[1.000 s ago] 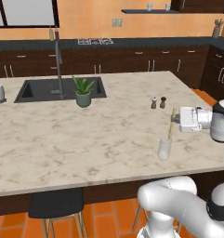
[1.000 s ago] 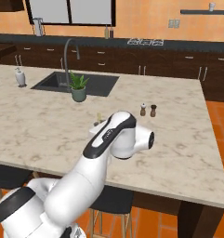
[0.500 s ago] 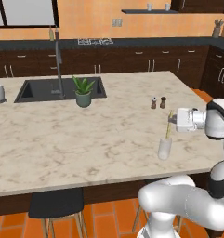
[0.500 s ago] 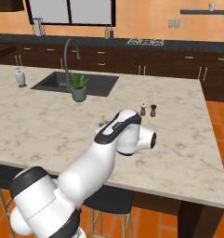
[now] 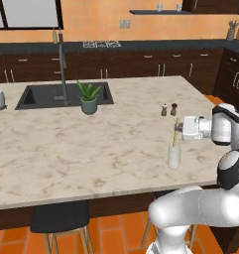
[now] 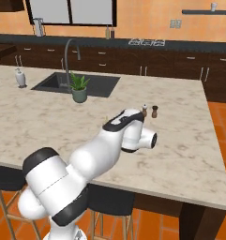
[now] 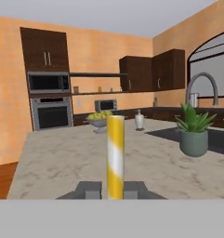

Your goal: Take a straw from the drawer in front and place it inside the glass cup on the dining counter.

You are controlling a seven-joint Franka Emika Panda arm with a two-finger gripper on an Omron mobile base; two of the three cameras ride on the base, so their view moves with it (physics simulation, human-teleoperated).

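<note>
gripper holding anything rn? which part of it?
Yes: the gripper is shut on the thin yellow-and-white striped straw, partway along its length, above the clear glass cup.

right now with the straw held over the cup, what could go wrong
1. The straw is pinched in the end effector with its lower end at the rim of the glass cup; if it is off centre, release could drop it onto the dining counter.
2. The cup is light and stands near the counter's front edge, so a downward push could tip it.
3. The salt and pepper shakers stand close behind, within a sideways swing.
</note>
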